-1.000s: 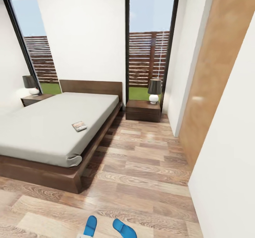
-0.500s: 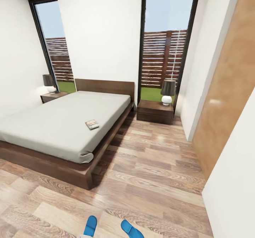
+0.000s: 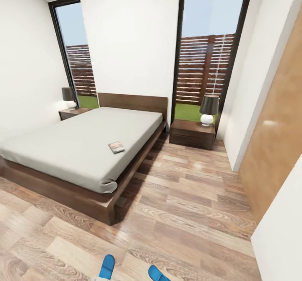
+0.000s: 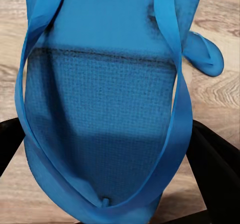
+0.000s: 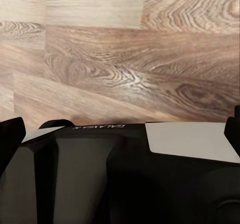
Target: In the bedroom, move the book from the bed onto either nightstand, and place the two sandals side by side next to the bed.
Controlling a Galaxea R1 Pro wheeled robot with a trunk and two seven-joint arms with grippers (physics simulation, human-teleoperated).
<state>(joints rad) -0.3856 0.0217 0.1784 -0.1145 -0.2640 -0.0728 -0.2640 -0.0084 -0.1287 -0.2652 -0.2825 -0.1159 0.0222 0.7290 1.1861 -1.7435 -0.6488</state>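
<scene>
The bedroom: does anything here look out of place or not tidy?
Yes. A book lies on the grey mattress of the bed, near its right edge. One blue sandal is held up in the left claw, while the other sandal lies on the wood floor. The rest looks orderly.

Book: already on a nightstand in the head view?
No, the book lies on the bed's grey mattress near its side edge, apart from the nightstand that carries a lamp.
</scene>
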